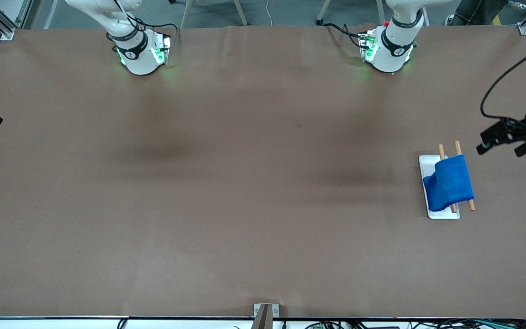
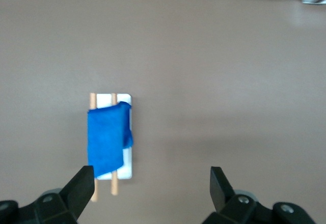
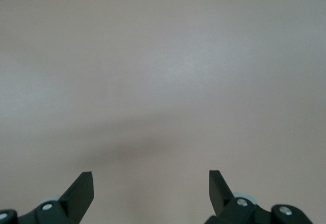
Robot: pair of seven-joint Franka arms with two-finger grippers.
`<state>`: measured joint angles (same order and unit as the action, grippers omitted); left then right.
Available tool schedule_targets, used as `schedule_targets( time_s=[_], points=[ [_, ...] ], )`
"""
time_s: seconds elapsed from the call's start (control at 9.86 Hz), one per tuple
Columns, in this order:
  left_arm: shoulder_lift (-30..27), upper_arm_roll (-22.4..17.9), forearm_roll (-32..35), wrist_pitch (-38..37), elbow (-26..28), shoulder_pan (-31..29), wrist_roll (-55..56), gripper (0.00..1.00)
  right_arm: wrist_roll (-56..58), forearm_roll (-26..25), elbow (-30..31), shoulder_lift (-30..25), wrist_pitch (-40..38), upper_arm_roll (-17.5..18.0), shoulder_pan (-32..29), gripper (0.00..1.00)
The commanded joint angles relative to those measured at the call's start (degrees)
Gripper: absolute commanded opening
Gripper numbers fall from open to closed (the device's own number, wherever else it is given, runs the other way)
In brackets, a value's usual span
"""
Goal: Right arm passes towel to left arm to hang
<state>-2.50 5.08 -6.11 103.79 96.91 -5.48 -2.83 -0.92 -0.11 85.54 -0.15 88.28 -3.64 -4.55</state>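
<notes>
A wide brown table [image 1: 244, 192] is seen, bare over most of its surface. Toward the left arm's end of it a white tray [image 1: 423, 161] with two wooden rods [image 1: 458, 148] is set, and the blue towel [image 1: 449, 183] is draped over both rods, one edge sagging onto the tray. The left hand [image 1: 502, 139] is held in the air just beside the tray, at the table's edge, its fingers [image 2: 81, 186] spread and nothing gripped. The right hand [image 3: 151, 183] is likewise released and empty, over bare table well apart from the towel; that arm appears to be waiting. The hanging is judged to be done already, with the hand-over finished; only withdrawal of the left arm seems called for, without the cloth being brushed. No brand, label or legible writing is visible.
</notes>
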Motion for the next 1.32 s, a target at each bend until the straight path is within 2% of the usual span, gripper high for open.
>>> schedule_targets(
  time_s=[0.0,0.1,0.2,0.41,0.51,1.22],
  points=[
    [-5.8,-0.2,1.4,-5.9,2.8,2.0,1.8,1.0,-0.5,-1.1,-0.6,0.1,-0.4,0.4,-1.1,1.0],
    [-6.4,-0.5,1.5,-8.7,2.0,3.2,1.4,1.0,-0.5,-1.9,-0.6,0.1,-0.3,0.5,-1.2,1.0],
    [-5.2,-0.3,1.5,-10.4,-2.0,3.3,1.2,1.0,-0.6,-3.7,-0.6,0.1,-0.4,0.6,-0.9,1.0],
    [0.9,1.2,5.4,-17.0,-10.7,3.6,3.3,1.0,-1.2,-3.3,-0.5,0.8,-0.5,0.6,-1.2,1.0],
    [1.8,1.9,5.6,-17.4,-11.6,3.6,6.0,1.0,-1.3,-3.1,-0.5,0.9,-0.4,0.6,-1.2,1.0],
    [0.4,0.6,4.9,-16.9,-7.4,5.6,7.9,1.0,-1.3,-3.1,-0.6,0.9,-0.4,0.5,-1.3,1.0]
  ],
)
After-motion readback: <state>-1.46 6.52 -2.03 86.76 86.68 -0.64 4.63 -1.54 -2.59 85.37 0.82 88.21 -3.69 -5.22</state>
